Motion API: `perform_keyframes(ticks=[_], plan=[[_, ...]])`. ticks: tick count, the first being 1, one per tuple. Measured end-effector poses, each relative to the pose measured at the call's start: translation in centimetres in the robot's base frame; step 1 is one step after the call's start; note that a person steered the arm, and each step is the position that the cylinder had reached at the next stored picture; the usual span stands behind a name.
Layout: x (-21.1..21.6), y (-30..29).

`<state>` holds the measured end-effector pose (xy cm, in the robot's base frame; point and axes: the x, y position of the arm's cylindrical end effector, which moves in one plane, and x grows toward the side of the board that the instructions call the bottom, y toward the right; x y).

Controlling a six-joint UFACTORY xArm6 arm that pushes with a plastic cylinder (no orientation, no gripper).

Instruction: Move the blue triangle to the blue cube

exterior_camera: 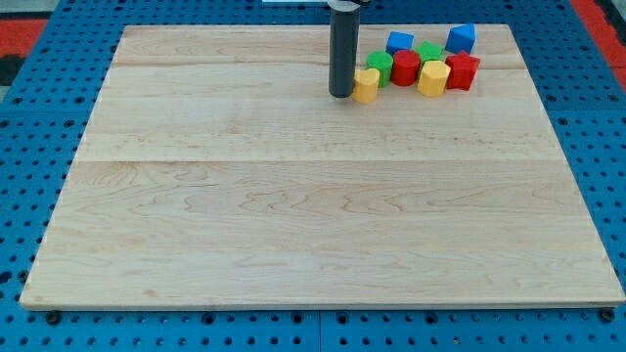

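Observation:
My tip rests on the board near the view's top, touching or just left of a yellow block. A cluster of blocks lies to its right. One blue block sits at the cluster's top left. Another blue block, triangular, sits at the top right. Between and below them are a green round block, a red block, a green block, a yellow block and a red block.
The wooden board lies on a blue pegboard table. The blocks are packed close together near the board's top edge.

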<state>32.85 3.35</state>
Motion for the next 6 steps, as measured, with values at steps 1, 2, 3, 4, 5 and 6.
perform_keyframes(ticks=[1, 2, 3, 4, 5, 6], plan=[[0.0, 0.0], [4.1, 5.1], [6.3, 16.9], [0.6, 27.6], [-6.8, 31.2], [-12.1, 27.6]])
